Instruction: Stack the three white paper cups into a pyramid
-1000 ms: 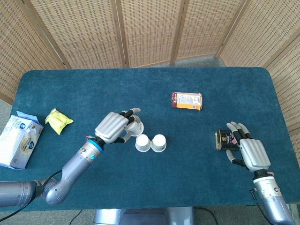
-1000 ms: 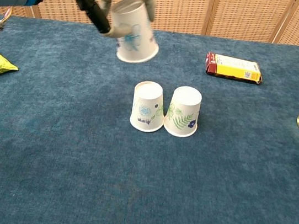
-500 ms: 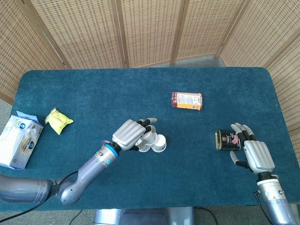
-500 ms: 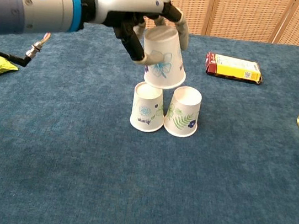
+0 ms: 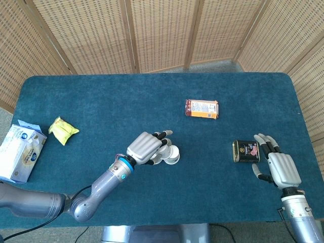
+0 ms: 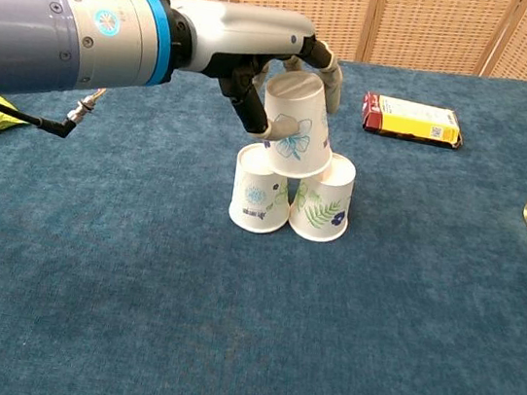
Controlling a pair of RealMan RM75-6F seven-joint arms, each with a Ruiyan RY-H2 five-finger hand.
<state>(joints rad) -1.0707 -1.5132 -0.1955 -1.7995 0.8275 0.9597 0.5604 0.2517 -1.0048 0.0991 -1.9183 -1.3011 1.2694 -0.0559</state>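
Observation:
Two white paper cups stand upside down side by side on the blue table, one with a blue flower print (image 6: 262, 189) and one with a leaf print (image 6: 323, 197). My left hand (image 6: 257, 47) grips the third cup (image 6: 298, 127), upside down and slightly tilted, with its rim over the gap between the two and at their tops. From the head view my left hand (image 5: 147, 148) covers most of the cups; the right-side cup (image 5: 173, 155) shows most. My right hand (image 5: 281, 168) lies open near the front right, beside a tin and holding nothing.
A dark tin (image 5: 245, 151) lies just left of my right hand. An orange snack bar (image 5: 201, 108) lies behind the cups. A yellow packet (image 5: 63, 130) and a white-and-blue pack (image 5: 19, 151) are at the far left. Wicker screens stand behind the table.
My left hand carried the third cup to the right and down, from above and behind the pair to their tops. My right hand drifted slightly to the right.

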